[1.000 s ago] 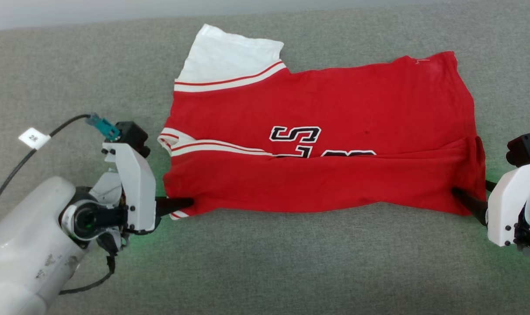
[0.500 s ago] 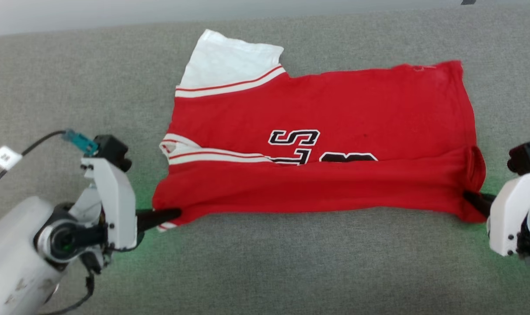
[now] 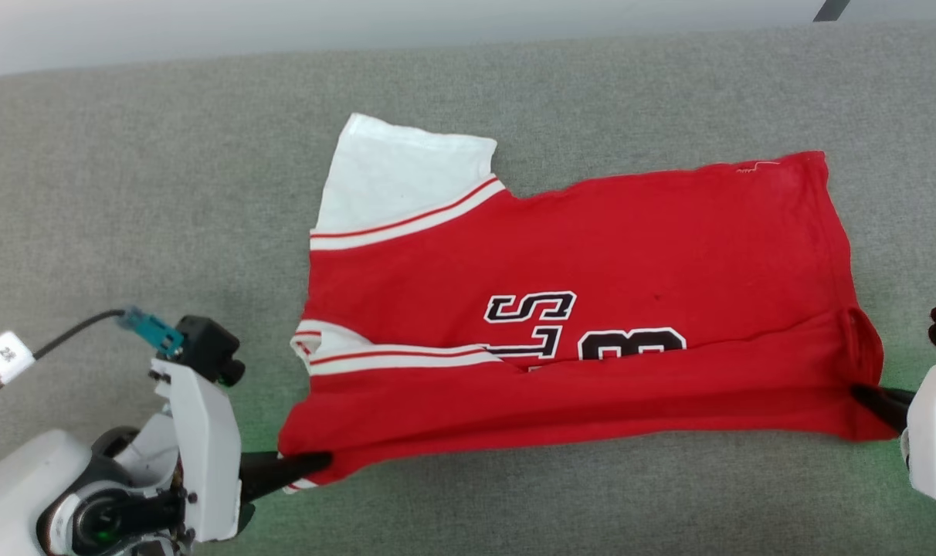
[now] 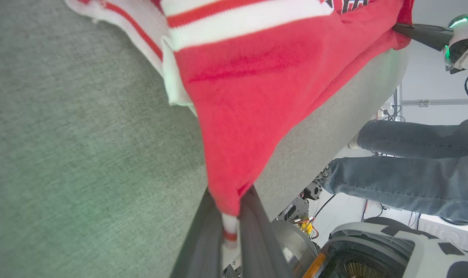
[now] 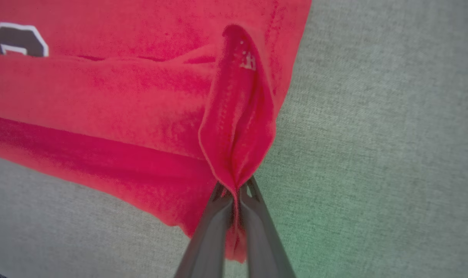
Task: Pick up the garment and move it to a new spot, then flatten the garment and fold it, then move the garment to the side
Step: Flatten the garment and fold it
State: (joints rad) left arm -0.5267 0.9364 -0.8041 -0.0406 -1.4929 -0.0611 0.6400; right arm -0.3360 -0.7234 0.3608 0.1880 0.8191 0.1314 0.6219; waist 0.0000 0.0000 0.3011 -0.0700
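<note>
The garment (image 3: 576, 324), a bright red jersey with a white sleeve, striped trim and black lettering, lies spread across the grey cushion with its near part folded over. My left gripper (image 3: 321, 462) is shut on the garment's near left corner; the left wrist view shows red cloth (image 4: 249, 96) and a striped tip pinched between the fingers (image 4: 253, 227). At the near right corner, my right gripper (image 3: 862, 394) is shut on a bunched fold of the hem (image 5: 238, 127), with the fingers (image 5: 253, 224) pressed together around it.
The grey cushion (image 3: 128, 193) stretches well beyond the garment on every side. A cable with a white tag (image 3: 6, 355) trails from my left arm. A person's legs in jeans (image 4: 411, 162) stand past the cushion's edge, beside robot parts and wires.
The right gripper has shut on the near right corner. The camera has shifted, so the garment sits lower in the picture. The near edge now hangs taut between both grippers.
</note>
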